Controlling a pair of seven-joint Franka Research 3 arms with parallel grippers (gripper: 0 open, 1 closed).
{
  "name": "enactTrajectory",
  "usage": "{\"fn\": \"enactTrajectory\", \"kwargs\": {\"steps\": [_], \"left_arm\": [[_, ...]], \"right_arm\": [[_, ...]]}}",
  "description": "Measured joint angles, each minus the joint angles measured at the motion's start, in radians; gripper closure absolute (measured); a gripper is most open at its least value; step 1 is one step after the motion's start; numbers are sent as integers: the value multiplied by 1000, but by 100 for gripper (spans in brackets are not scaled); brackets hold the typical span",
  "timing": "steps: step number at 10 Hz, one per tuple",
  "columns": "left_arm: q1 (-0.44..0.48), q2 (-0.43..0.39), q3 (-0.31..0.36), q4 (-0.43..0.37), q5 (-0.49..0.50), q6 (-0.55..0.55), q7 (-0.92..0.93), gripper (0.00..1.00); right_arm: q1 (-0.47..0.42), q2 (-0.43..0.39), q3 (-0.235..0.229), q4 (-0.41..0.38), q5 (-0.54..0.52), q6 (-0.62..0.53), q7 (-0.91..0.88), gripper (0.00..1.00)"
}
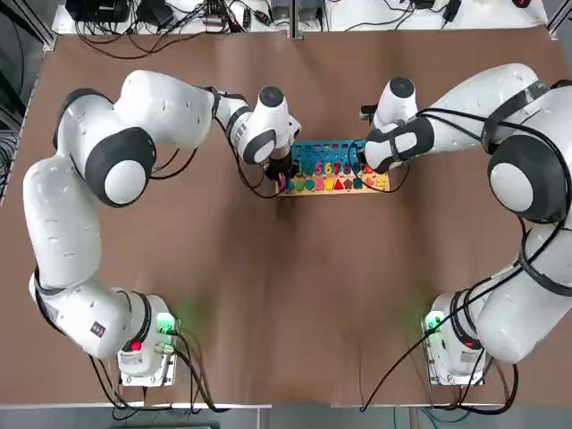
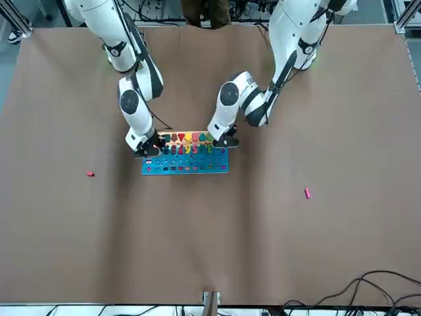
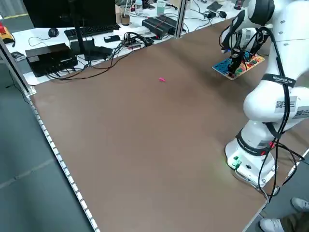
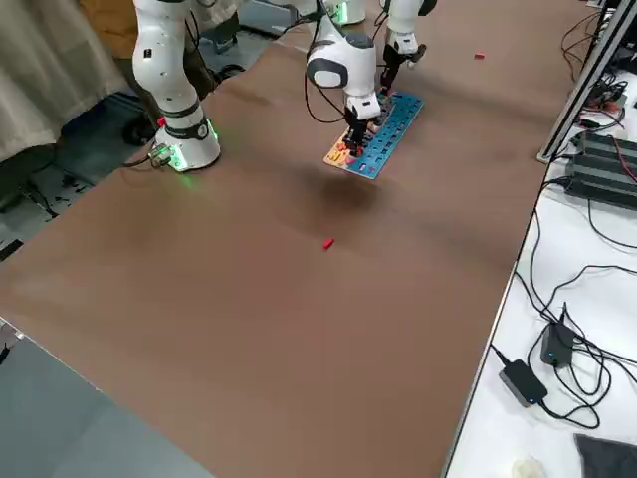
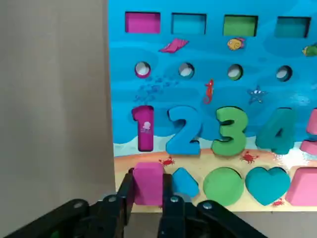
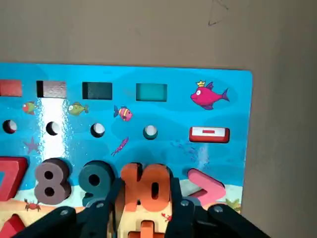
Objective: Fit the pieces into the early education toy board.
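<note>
Matt brown surface [image 1: 286, 295], smooth, cloth-like or paper-like, faintly creased toward the edges. Early education toy board [image 5: 208, 89] with glossy printed blue upper part, glare streaks across it; pale wooden strip along the near edge. Painted chunky wooden-looking pieces, satin finish: pink block [image 5: 147, 182] between matt black plastic fingers of left pincer [image 5: 147, 198]; orange "10" [image 6: 146, 188] between matt black fingers of right pincer [image 6: 146, 201]. Glossy white plastic arm shells [image 1: 161, 107] with dark grey matt joint caps.
</note>
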Motion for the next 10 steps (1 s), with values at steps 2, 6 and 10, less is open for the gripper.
{"fn": "enactTrajectory", "kwargs": {"steps": [2, 6, 10], "left_arm": [[0, 0, 0, 6, 0, -27, -6, 74], [-5, 1, -1, 7, 1, -41, -17, 74], [-11, 3, 0, 7, 1, -41, -43, 74]], "right_arm": [[0, 0, 0, 0, 0, 0, 0, 59], [0, 4, -5, -2, 1, 2, 1, 59], [1, 7, -6, -2, 1, 4, 1, 59]]}}
